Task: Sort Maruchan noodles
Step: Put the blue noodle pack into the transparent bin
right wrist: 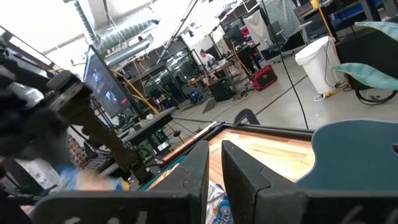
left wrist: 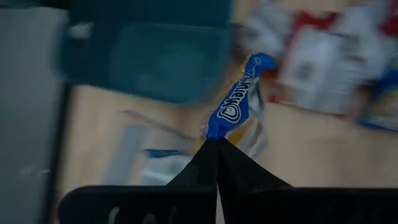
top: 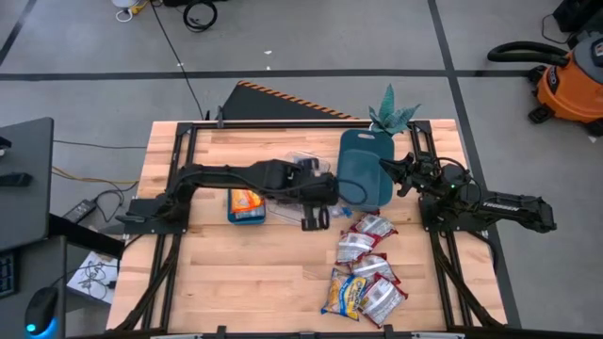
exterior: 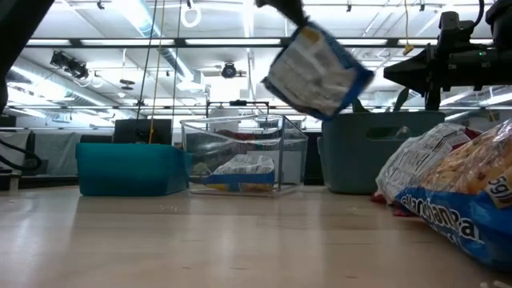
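Where the left jaws [left wrist: 217,142] pinch shut, one noodle packet [left wrist: 239,102] dangles (airborne).

light: bright overhead strips | left wrist view: motion-blurred | shadows: soft

Left gripper [left wrist: 217,146] clamped tight mid-table, raised, right gripper [top: 388,169] waiting at right, fingers slightly parted

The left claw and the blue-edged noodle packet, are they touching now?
Touching. In the left wrist view the left claw is shut on the corner of the noodle packet, which hangs lifted above the table.
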Available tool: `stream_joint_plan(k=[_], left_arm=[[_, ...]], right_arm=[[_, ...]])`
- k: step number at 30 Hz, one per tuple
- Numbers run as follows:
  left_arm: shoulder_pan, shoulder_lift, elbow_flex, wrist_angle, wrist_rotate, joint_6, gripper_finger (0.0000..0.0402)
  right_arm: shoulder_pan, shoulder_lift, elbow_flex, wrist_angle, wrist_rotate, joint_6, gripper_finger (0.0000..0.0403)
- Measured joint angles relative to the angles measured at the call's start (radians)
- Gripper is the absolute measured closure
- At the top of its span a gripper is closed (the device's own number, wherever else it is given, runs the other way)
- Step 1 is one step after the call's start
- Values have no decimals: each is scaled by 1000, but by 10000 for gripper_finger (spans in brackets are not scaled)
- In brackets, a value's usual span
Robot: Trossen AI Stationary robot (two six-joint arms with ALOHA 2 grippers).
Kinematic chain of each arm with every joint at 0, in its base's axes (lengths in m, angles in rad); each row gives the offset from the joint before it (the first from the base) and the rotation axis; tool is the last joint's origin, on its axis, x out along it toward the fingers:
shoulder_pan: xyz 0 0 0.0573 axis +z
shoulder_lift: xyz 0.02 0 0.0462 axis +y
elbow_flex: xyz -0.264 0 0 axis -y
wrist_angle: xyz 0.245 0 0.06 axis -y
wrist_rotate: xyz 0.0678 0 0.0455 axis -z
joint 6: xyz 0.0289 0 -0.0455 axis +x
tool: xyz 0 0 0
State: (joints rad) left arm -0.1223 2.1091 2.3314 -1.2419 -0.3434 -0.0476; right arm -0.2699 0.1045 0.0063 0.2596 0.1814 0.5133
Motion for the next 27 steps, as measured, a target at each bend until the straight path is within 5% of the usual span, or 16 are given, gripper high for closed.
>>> stream_joint_plan(k=[7, 18, 27], left_arm=[[54, -25, 0, -99, -253, -41, 399], [221, -21, -250, -34, -236, -26, 398], [177, -20, -318, 10, -127, 84, 398]], right_arm=[[0, 0, 0, 0, 1, 0, 353], [0, 0, 0, 0, 4, 0, 353], [0, 0, 0, 0, 3, 0, 353]])
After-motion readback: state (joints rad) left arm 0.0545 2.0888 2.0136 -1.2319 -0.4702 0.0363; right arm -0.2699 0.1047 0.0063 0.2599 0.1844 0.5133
